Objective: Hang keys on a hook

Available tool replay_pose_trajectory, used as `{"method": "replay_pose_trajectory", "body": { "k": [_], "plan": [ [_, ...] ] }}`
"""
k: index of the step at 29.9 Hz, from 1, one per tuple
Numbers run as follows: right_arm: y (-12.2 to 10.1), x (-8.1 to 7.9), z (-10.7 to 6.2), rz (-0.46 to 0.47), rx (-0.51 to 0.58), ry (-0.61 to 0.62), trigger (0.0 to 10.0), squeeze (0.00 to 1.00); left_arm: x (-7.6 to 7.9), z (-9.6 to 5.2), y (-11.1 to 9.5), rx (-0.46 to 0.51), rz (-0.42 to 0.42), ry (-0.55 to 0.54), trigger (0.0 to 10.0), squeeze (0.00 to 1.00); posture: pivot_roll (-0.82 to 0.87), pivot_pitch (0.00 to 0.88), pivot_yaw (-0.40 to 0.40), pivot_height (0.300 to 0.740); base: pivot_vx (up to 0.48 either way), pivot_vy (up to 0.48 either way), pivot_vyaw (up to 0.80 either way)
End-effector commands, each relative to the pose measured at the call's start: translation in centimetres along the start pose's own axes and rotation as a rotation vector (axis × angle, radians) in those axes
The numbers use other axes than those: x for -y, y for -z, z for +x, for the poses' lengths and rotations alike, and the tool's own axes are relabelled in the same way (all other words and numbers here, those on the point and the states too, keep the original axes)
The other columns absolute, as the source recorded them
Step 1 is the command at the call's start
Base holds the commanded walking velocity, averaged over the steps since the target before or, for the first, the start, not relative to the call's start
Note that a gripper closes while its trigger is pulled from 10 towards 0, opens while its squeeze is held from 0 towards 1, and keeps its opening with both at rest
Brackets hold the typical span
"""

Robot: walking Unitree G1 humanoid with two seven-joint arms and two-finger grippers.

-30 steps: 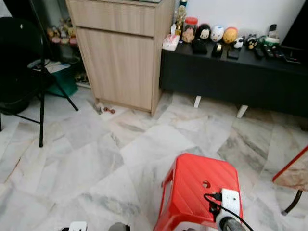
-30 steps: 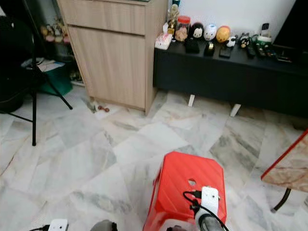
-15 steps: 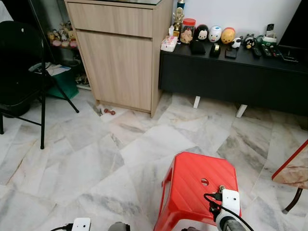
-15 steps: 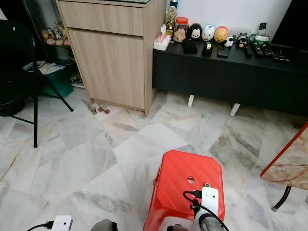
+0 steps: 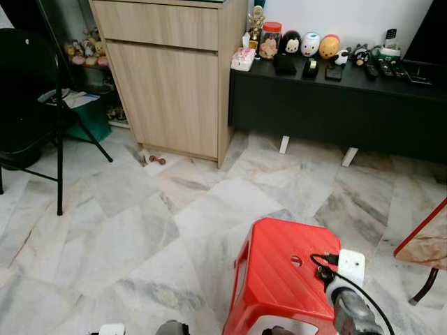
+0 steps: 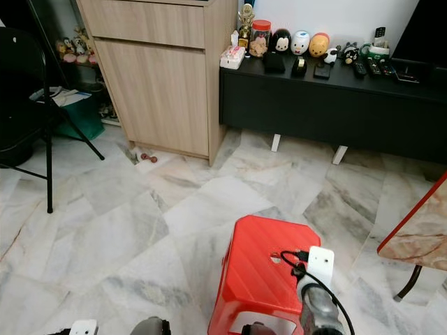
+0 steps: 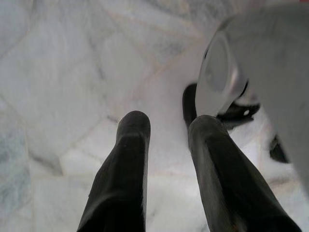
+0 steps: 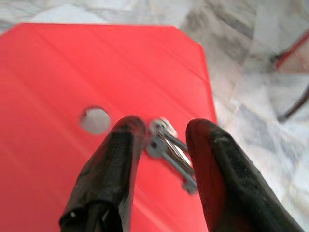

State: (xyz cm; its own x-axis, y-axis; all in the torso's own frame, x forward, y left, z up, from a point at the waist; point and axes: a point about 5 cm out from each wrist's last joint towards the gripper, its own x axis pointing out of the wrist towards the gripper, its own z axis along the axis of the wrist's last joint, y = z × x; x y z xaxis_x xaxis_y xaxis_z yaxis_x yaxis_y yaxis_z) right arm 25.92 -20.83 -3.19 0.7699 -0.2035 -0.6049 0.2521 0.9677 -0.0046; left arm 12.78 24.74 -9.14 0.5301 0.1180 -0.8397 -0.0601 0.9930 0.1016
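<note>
A bunch of silver keys [image 8: 168,151] lies on the top of a red plastic stool [image 5: 283,276], close to the stool's small round hole [image 8: 95,120]. My right gripper [image 8: 165,128] hovers just over the stool with its two black fingers apart, one on each side of the keys; the keys touch neither finger. In the eye views my right wrist [image 5: 348,273] with its white camera box hangs over the stool's right edge. My left gripper [image 7: 166,124] hangs low over the marble floor, fingers apart and holding nothing.
A light wooden cabinet [image 5: 174,70] stands ahead on the left, with a black low sideboard [image 5: 335,105] carrying several figurines beside it. A black folding chair [image 5: 28,91] is at far left, a red-edged marble table [image 5: 427,241] at right. Open marble floor [image 5: 140,223] lies between.
My right wrist has shifted to the right and a little forward over the stool. The head camera has moved slightly, and my left wrist has sunk lower in the picture.
</note>
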Motion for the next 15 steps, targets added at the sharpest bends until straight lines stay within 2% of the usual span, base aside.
{"method": "replay_pose_trajectory", "body": {
  "k": [1, 2, 4, 9, 11, 12, 13, 14, 15],
  "plan": [
    [-0.7, -0.5, 0.2, -0.066, 0.020, -0.042, 10.0, 0.95, -0.2, -0.3, 0.9, -0.012, -0.002, 0.001, 10.0, 0.00, 0.08, 0.110, -0.078, 0.650, 0.000, 0.000, 0.00],
    [-1.1, -0.7, 0.2, -0.084, 0.032, -0.052, 10.0, 1.00, -0.2, -0.4, 1.1, -0.015, -0.003, 0.001, 10.0, 0.00, 0.08, 0.115, -0.079, 0.650, 0.000, 0.000, 0.00],
    [-1.6, -0.9, 0.3, -0.099, 0.046, -0.058, 10.0, 1.00, -0.2, -0.5, 1.5, -0.019, -0.003, 0.001, 10.0, 0.00, 0.08, 0.130, -0.082, 0.650, 0.000, 0.000, 0.00],
    [-2.6, -0.4, 0.5, -0.070, 0.069, -0.020, 10.0, 1.00, 0.1, -1.0, 3.1, -0.039, -0.007, 0.009, 10.0, 0.00, 0.06, 0.187, -0.098, 0.650, 0.000, 0.000, 0.00],
    [-2.6, -0.3, 0.5, -0.070, 0.073, -0.022, 10.0, 1.00, 0.9, -0.9, 3.2, -0.037, -0.008, 0.016, 10.0, 0.00, 0.06, 0.206, -0.107, 0.650, 0.000, 0.000, 0.00],
    [-2.8, -0.7, 0.5, -0.070, 0.077, -0.032, 10.0, 0.45, 1.4, -0.8, 3.1, -0.030, -0.012, 0.020, 10.0, 0.00, 0.06, 0.213, -0.114, 0.650, 0.000, 0.000, 0.00],
    [-2.8, -0.9, 0.5, -0.070, 0.080, -0.039, 10.0, 0.45, 1.8, -0.8, 3.0, -0.024, -0.015, 0.022, 10.0, 0.00, 0.06, 0.213, -0.114, 0.650, 0.000, 0.000, 0.00],
    [-2.9, -1.0, 0.5, -0.072, 0.082, -0.043, 10.0, 0.00, 2.0, -0.8, 2.9, -0.019, -0.021, 0.025, 10.0, 0.00, 0.06, 0.216, -0.119, 0.650, 0.000, 0.000, 0.00],
    [-2.8, -1.2, 0.5, -0.069, 0.084, -0.047, 10.0, 0.00, 2.2, -0.7, 2.7, -0.008, -0.022, 0.028, 10.0, 0.00, 0.06, 0.214, -0.121, 0.650, 0.000, 0.000, 0.00]
  ]
}}
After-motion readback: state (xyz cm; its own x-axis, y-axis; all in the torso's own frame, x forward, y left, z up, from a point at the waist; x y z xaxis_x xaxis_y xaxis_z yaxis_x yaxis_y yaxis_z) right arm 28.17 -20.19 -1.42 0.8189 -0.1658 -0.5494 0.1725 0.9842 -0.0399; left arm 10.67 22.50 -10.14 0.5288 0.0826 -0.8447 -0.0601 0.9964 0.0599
